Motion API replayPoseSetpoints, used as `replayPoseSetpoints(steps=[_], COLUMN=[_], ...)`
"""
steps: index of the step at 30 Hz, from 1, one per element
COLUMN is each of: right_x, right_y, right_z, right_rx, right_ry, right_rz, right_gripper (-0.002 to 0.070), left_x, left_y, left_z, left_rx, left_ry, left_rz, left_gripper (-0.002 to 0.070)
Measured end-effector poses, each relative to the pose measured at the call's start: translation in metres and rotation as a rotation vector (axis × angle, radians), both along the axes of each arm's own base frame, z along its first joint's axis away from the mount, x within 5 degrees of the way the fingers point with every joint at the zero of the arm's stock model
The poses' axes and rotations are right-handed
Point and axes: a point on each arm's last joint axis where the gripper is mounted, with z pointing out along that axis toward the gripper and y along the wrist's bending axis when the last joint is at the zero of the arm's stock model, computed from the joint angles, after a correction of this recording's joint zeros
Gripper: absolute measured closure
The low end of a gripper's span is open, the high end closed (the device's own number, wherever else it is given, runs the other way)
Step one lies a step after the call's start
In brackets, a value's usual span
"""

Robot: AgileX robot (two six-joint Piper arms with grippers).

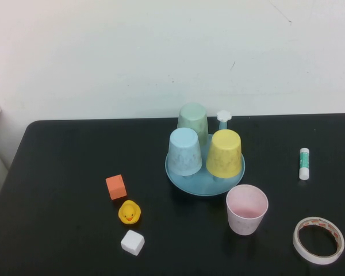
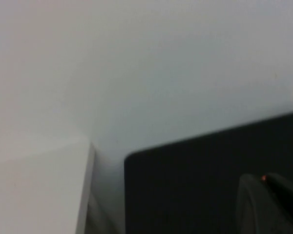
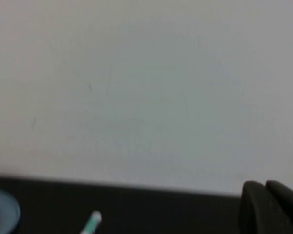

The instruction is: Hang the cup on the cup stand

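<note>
The pale pink cup (image 1: 246,209) stands upright, mouth up, on the black table just in front and to the right of the cup stand (image 1: 184,181). The light blue stand holds three upside-down cups: light blue (image 1: 184,151), yellow (image 1: 225,153) and pale green (image 1: 193,120). One free peg with a white flower knob (image 1: 223,117) shows at the stand's back right. Neither arm shows in the high view. My left gripper (image 2: 263,178) is shut and empty high up, facing the table's far left corner. My right gripper (image 3: 264,184) is shut and empty, facing the wall; the stand's rim (image 3: 7,212) shows there.
An orange cube (image 1: 116,187), a yellow toy duck (image 1: 129,212) and a white cube (image 1: 132,242) lie left of the stand. A glue stick (image 1: 303,163) and a tape roll (image 1: 318,240) lie at the right. The glue stick also shows in the right wrist view (image 3: 91,223).
</note>
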Motion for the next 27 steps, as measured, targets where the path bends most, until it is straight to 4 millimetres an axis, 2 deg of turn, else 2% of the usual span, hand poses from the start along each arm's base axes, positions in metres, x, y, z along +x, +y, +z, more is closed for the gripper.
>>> replayPoseSetpoints(steps=[4,11,18,27], right_x=[0.015,0.054,0.109,0.206], right_y=[-0.003,0.005,0.026,0.053], right_z=[-0.001,-0.008,-0.019,-0.061], right_rx=[-0.026,-0.027,-0.064,-0.089], right_ry=[0.327,0.756,0.937,0.977], right_rz=[-0.024,0.105,0.431,0.712], right_gripper=[0.0676,0.0676,0.0677,0.0675], left_x=[0.021,0.046,0.055,0.056], left_y=[-0.002,-0.007,-0.01,-0.013], left_z=[-0.003,-0.023,-0.037,-0.051], left_rx=[0.014,-0.002,-0.035,-0.103], left_ry=[0.203,0.375,0.457,0.463], left_rz=[0.001,-0.012,-0.021,-0.032], left_gripper=[0.0676,0.0676,0.0676,0.0676])
